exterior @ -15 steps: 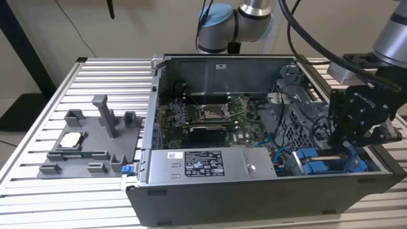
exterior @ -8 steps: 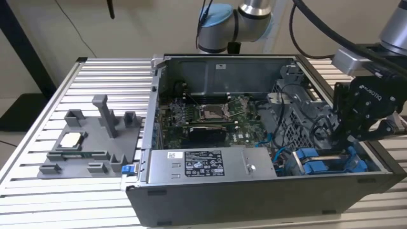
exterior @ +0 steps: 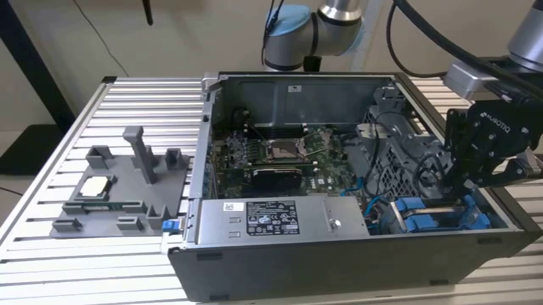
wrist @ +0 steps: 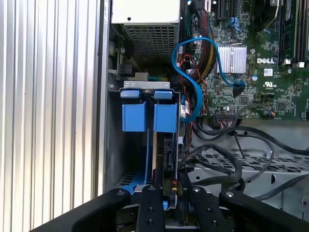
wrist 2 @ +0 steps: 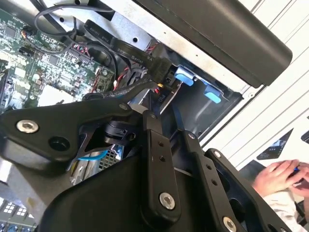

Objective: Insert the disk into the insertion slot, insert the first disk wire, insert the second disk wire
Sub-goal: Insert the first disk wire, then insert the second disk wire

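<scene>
The disk (exterior: 418,213) sits in its blue carrier in the insertion slot, at the lower right of the exterior view, inside the computer case (exterior: 297,270). Just above it, the gripper (exterior: 458,189) appears partly open beside a black disk wire (wrist: 169,164) at the disk's edge. A tilted plug could jam or bend against its socket. The loose cables (wrist: 227,159) beside it could snag the gripper.

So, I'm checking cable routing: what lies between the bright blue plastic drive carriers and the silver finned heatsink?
In the first wrist view, a light blue cable loops there, beside a black, red and yellow wire bundle.
</scene>
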`<state>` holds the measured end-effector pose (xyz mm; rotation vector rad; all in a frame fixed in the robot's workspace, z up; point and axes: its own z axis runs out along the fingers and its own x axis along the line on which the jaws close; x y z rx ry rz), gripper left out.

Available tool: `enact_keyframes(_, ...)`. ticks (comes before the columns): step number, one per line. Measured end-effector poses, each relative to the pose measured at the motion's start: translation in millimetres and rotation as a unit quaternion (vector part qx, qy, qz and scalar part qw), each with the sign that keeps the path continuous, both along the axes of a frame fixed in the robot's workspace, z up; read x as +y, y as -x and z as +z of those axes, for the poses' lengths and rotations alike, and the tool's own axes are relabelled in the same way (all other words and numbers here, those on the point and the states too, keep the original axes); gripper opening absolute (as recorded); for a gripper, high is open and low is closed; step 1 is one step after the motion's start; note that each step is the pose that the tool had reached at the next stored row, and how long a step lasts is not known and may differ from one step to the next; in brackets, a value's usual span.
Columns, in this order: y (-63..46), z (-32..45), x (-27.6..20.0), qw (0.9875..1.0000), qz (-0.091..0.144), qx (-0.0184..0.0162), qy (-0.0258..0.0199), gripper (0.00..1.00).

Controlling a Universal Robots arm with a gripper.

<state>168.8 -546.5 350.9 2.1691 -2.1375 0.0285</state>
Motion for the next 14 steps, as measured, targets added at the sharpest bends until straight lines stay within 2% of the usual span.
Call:
enact_keyframes(5,0.0,0.1,0.0,1.0000,0.000,0.0000,0.0001,0.27)
enact_keyframes(11,0.0,9.8,0.1,1.0000,0.000,0.0000,-0.0005,0.27)
enact_keyframes(14,0.1,11.5,0.0,1.0000,0.000,0.0000,-0.0047,0.27)
